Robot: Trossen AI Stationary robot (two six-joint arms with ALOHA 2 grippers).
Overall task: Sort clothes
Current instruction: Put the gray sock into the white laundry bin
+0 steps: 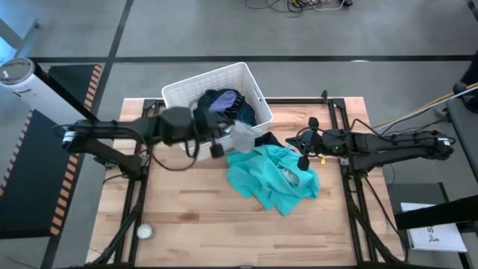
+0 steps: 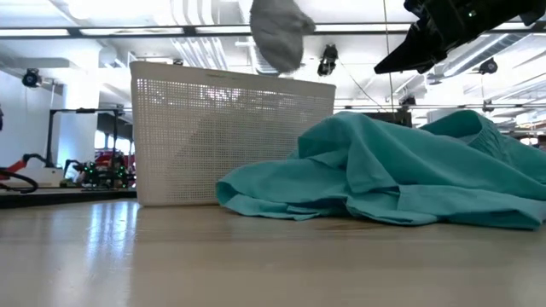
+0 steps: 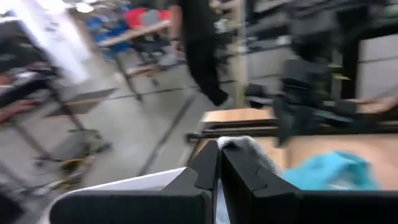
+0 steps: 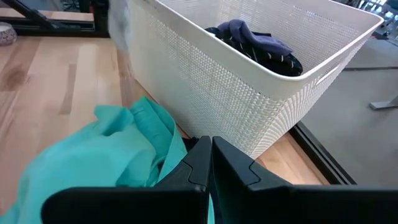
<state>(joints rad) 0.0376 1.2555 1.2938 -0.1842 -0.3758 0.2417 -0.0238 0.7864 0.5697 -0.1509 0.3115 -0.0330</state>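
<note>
My left gripper [image 1: 218, 143] is shut on a grey garment [image 1: 241, 135], held in the air beside the white basket's [image 1: 178, 91] near right corner. The garment also shows high up in the low view [image 2: 277, 34]. A navy garment [image 4: 255, 40] lies inside the basket. A teal garment [image 1: 272, 176] lies crumpled on the table right of centre. A dark garment [image 1: 266, 139] lies on the table between the basket and the teal one. My right gripper [image 1: 302, 155] is shut and empty, up above the teal garment's right part [image 2: 426, 43]. My left gripper pinches a bunched part of the grey garment [image 3: 244, 148] between its two fingers [image 3: 205, 163]. The fingers come about level from the table's left. The garment is lifted clear of the table and basket and hangs slack past the fingertips.
The basket stands at the table's far middle. A small round pale object [image 1: 144, 232] lies near the table's near left corner. Bare wood shows along the near side and at the left [image 1: 194, 217]. In the left wrist view, a person [image 3: 199, 43] stands in the room beyond.
</note>
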